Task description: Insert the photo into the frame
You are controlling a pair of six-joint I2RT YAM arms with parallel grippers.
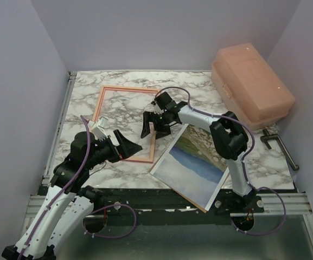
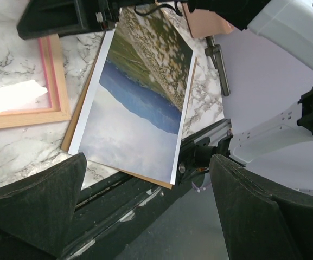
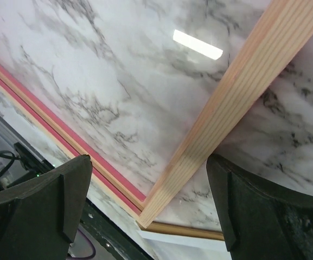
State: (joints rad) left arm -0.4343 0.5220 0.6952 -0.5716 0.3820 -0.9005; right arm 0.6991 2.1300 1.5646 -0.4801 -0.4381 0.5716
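**Top view, near to far.** The left gripper [image 1: 128, 145], jaws spread wide and empty, hides part of the near rail of the thin rectangular pink-and-tan wooden frame [image 1: 128, 88]. The frame lies flat on the white marble table [image 1: 80, 97]. At 4 o'clock from the frame lies the rectangular paper landscape photo [image 1: 191, 162], picture side up, its near corner overhanging the table edge. The left wrist view shows the plain brown backing board [image 2: 75, 135] beneath it, mostly covered. The right gripper [image 1: 156, 127], jaws wide and empty, straddles the frame's right rail; contact cannot be judged. At 2 o'clock stands a translucent pink plastic box [image 1: 251, 84]. Count: one photo, one frame, one board, one box.
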